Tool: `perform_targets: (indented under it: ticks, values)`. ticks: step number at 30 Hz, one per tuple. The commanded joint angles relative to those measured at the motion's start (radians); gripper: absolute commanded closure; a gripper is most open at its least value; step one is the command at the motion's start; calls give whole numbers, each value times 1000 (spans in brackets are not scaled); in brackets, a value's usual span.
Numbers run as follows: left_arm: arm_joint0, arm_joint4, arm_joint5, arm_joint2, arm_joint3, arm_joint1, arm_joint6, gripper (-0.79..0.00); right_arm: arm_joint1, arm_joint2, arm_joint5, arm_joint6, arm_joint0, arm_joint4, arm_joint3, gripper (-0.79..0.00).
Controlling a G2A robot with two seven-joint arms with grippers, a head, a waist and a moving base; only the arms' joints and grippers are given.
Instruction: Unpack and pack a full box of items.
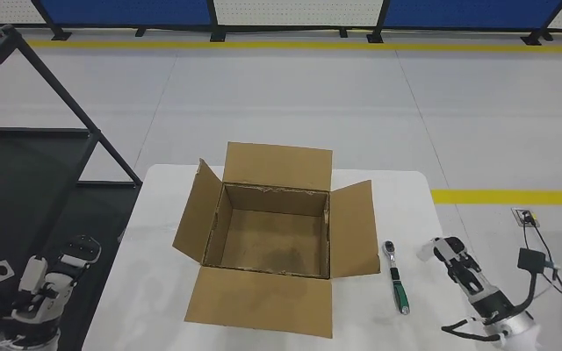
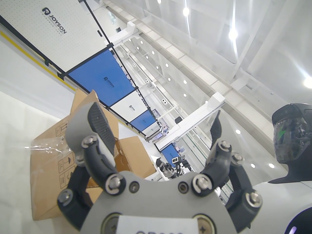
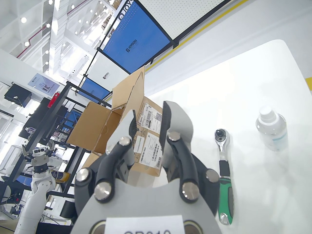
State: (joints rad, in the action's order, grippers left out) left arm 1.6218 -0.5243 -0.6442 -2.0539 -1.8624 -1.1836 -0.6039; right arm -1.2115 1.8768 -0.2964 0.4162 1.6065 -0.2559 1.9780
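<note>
An open cardboard box stands in the middle of the white table, its flaps spread and nothing showing inside. A ratchet wrench with a green handle lies just right of the box, also seen as the wrench in the right wrist view. A small clear bottle with a white cap stands beyond the wrench. My right gripper sits at the table's right front, open, holding nothing. My left gripper hangs off the table's left edge, open and holding nothing, with the box beside it.
A black metal rack stands left of the table. A cable and a small socket lie off the table's right side. Bare tabletop runs along the box's left.
</note>
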Motion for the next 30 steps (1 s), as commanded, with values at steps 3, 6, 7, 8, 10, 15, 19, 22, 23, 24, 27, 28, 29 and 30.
perform_targets:
  ticks: [3,6,7,8,10,15,19,22,23,24,27,28,29,30]
  values:
    - [6,-6,-6,-4,3,0,-1,-785,0,-1,-1,-1,-1,-1,0,-785]
    - [14,-15,-14,-13,1,0,0,-785,1,-1,-5,-3,-1,-12,6,-785]
    - [16,-19,-16,-17,2,0,0,-785,2,2,14,2,-2,-47,14,-785]
    - [18,-24,-18,-21,5,0,1,-785,4,-1,41,14,-5,-89,27,-785]
    - [21,-33,-21,-27,11,0,0,-785,8,-11,155,58,-14,-185,56,-785]
    - [23,-46,-22,-31,22,0,-9,-785,28,-35,280,315,-64,-372,102,-785]
    - [19,-52,-21,-27,23,1,-18,-785,46,-66,300,521,-110,-508,118,-785]
    - [16,-53,-21,-22,23,1,-24,-785,54,-97,317,619,-133,-591,113,-785]
    - [15,-53,-21,-21,24,1,-25,-785,57,-104,313,648,-146,-610,106,-785]
    - [15,-52,-21,-21,23,1,-25,-785,60,-111,307,683,-158,-624,95,-785]
    - [15,-52,-22,-20,24,2,-27,-785,65,-135,324,749,-200,-640,65,-785]
    - [15,-52,-22,-20,24,2,-27,-785,66,-141,329,759,-207,-649,62,-785]
    - [16,-52,-23,-19,24,1,-27,-785,66,-141,329,759,-207,-649,62,-785]
    - [17,-51,-23,-20,24,1,-26,-785,66,-141,329,759,-207,-649,62,-785]
